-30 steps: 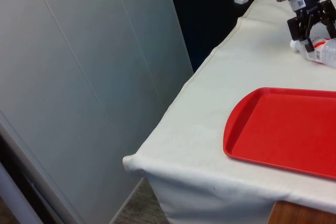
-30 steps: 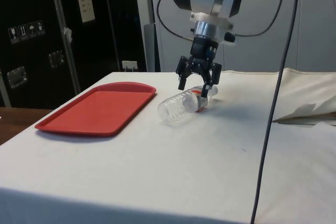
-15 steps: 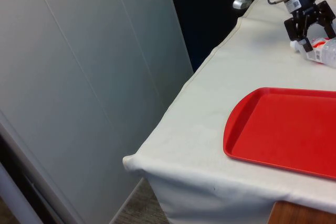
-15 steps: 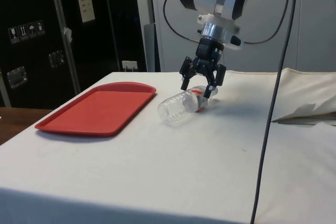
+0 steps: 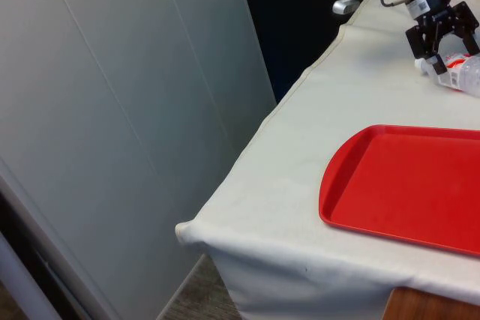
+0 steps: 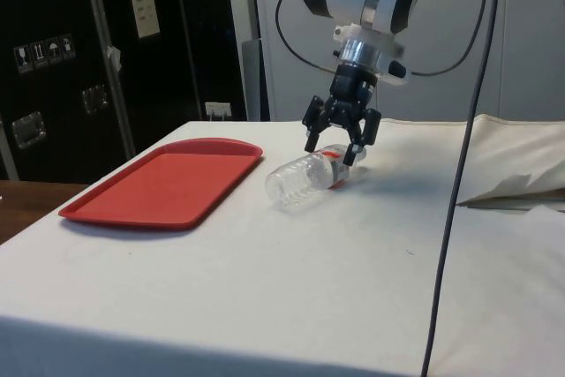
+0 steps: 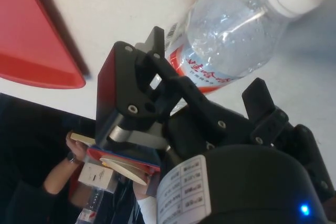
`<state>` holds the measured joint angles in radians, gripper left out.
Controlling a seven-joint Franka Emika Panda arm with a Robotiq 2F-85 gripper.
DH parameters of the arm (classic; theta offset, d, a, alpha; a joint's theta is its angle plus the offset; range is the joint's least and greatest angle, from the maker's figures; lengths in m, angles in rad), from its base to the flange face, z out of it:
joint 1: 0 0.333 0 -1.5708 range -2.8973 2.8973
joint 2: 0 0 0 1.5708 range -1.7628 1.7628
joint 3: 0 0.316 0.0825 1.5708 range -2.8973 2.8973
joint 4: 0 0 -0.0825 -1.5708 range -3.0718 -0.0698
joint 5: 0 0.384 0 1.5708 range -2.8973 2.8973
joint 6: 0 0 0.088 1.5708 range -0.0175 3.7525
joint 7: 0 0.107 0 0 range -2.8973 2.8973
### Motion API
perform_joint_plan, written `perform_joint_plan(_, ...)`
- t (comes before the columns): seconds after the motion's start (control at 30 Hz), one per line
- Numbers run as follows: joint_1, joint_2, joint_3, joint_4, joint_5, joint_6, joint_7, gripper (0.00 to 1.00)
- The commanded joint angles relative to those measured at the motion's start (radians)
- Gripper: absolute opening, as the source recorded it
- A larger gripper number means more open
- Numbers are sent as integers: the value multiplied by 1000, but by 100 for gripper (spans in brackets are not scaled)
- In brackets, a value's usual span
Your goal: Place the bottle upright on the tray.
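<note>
A clear plastic bottle with a white cap and a red label lies on its side on the white cloth, a short way from the red tray. My gripper hangs open just above the bottle's cap end, one finger on each side of the label, holding nothing. The front view has the bottle at the right edge, under the gripper and beyond the tray. From the wrist, the bottle lies between the spread fingers of the gripper, and a corner of the tray is nearby.
A dark cable hangs down in front of the table in the side view. Rumpled cloth lies beyond it. The table's edge drops off at the front view's left. A person's hand shows past the table edge.
The gripper has shifted slightly along the bottle towards its cap end and the wrist has tilted a little. It stays open. The bottle has not moved.
</note>
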<state>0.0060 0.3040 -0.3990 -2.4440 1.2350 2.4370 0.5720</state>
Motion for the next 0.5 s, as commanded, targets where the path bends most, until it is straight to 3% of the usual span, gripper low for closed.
perform_joint_plan(0.0,0,3,2,2,8,2,-4,100)
perform_joint_plan(0.47,-6,33,1,18,17,-21,-16,100)
